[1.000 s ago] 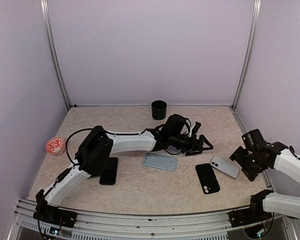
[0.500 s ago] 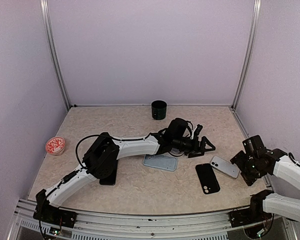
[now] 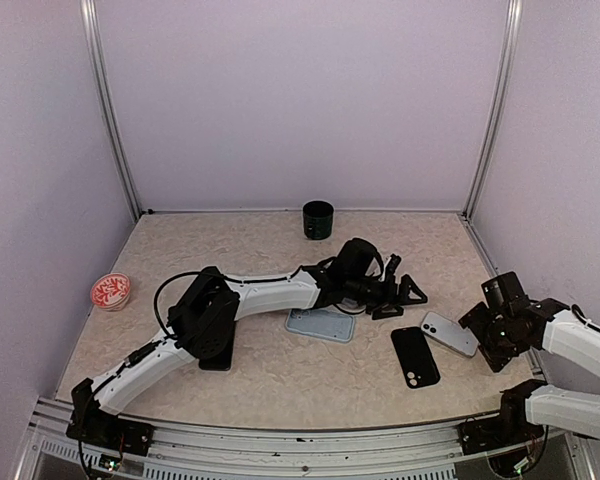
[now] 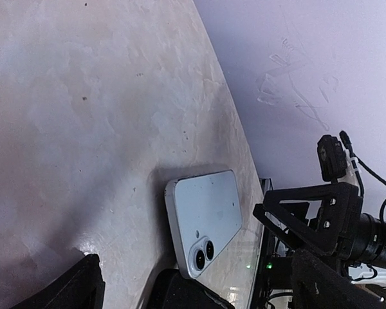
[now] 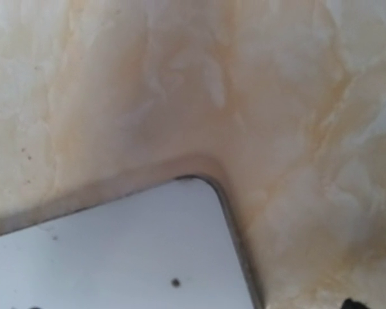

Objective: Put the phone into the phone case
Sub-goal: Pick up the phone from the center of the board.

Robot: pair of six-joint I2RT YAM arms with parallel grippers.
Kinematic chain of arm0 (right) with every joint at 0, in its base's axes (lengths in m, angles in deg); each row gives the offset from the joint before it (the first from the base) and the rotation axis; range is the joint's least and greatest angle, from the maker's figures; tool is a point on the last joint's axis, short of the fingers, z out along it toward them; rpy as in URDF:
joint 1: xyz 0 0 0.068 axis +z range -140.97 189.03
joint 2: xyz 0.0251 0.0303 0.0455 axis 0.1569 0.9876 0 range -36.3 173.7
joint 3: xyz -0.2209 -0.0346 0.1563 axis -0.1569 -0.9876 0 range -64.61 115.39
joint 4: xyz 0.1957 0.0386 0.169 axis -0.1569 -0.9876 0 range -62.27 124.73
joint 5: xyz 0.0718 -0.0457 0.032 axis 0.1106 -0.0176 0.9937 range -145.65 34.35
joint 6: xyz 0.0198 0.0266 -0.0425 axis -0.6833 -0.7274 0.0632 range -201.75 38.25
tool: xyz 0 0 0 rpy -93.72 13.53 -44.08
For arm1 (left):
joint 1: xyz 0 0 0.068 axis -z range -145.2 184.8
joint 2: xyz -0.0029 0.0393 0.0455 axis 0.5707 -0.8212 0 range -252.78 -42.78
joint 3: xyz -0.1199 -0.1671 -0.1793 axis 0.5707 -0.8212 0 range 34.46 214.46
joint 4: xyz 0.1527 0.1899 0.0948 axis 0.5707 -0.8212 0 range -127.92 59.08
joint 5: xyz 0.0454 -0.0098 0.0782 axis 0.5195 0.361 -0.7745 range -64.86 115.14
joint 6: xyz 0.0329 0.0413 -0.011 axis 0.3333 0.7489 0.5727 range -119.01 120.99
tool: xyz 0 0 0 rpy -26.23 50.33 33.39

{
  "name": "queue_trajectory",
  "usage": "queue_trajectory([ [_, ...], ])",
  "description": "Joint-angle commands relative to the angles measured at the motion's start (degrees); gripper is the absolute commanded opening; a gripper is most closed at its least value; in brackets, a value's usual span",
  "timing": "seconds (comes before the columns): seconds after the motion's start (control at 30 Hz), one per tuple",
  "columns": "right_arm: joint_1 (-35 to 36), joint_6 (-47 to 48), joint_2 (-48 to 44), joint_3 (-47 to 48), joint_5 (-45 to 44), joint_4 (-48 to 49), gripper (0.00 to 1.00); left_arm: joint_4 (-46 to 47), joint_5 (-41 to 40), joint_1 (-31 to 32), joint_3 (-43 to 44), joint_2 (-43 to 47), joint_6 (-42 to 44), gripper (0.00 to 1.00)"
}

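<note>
A light-blue phone (image 3: 450,333) lies back up on the table, its twin cameras toward the left; it also shows in the left wrist view (image 4: 206,222) and as one corner in the right wrist view (image 5: 116,257). A pale translucent case (image 3: 320,323) lies mid-table. A flat black phone-shaped item (image 3: 415,356) lies between them. My left gripper (image 3: 402,293) is open and empty, low over the table just left of the light-blue phone (image 4: 196,283). My right gripper (image 3: 488,335) is at the phone's right end, very close above it; no finger closes over it.
A second flat black item (image 3: 218,350) lies partly under my left arm. A dark green cup (image 3: 318,219) stands at the back. A red-patterned dish (image 3: 110,291) sits at the left. The right wall is close behind my right arm (image 3: 570,335).
My left gripper has edged toward the light-blue phone and dropped lower. My right gripper has come down a little onto the phone's right end. The phones and case have not moved.
</note>
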Motion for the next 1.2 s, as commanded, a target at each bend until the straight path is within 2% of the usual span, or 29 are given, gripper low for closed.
queue_trajectory([
  [0.0, -0.8, 0.5, 0.5, -0.4, -2.2, 1.9, 0.99, -0.1, 0.7, 1.1, 1.0, -1.8, -1.4, 0.99],
  [0.6, -0.8, 3.6, 6.7, -4.1, -1.8, 13.6, 0.99, 0.1, 2.9, 1.8, 0.7, -2.8, -1.6, 0.99],
  [0.8, -0.8, 9.6, 7.4, -5.2, -0.4, 20.1, 0.98, 0.0, 3.2, 1.9, 0.7, -3.2, -1.7, 0.99],
  [1.17, -0.8, 16.2, 16.9, -3.9, 3.6, 27.3, 0.99, 1.8, 3.5, 1.7, 0.8, -4.1, -3.3, 0.99],
])
